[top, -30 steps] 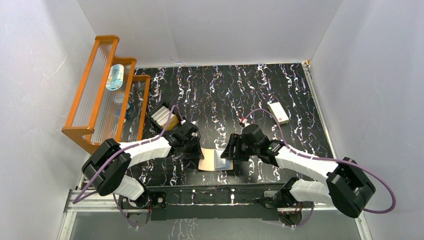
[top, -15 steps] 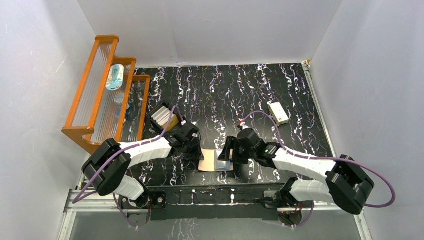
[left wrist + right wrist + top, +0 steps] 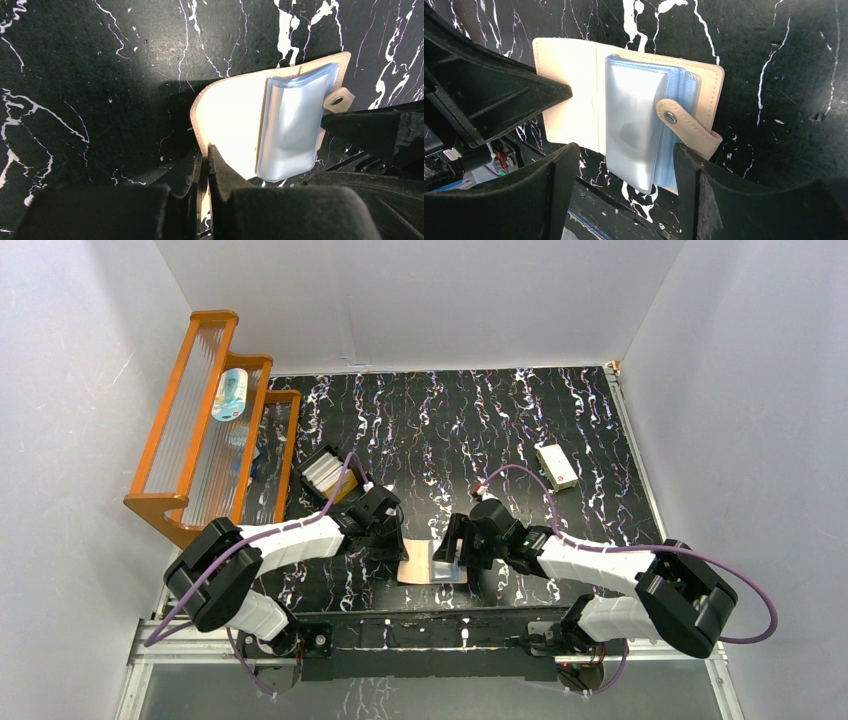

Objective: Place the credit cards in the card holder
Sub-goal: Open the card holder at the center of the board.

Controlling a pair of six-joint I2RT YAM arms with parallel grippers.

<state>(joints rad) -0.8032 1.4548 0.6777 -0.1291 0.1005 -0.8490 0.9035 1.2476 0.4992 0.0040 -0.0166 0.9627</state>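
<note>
The tan card holder (image 3: 418,562) lies open on the black marbled table near the front edge. Its clear plastic sleeves (image 3: 639,115) are stacked on the right half, and the snap tab (image 3: 684,125) is folded over them. My left gripper (image 3: 205,160) is shut on the edge of the holder's left cover (image 3: 232,125). My right gripper (image 3: 624,170) is open, with its fingers on either side of the near end of the sleeves. The credit cards (image 3: 324,468) sit in a black tray behind the left arm, mostly whitish with one orange.
A wooden rack (image 3: 200,430) with a small bottle stands at the left wall. A white box with a red mark (image 3: 556,465) lies at the right of the table. Both arms meet at the holder near the table's front edge.
My right gripper has opened wider and come down slightly over the holder's sleeves. The left gripper has kept its hold on the cover.
</note>
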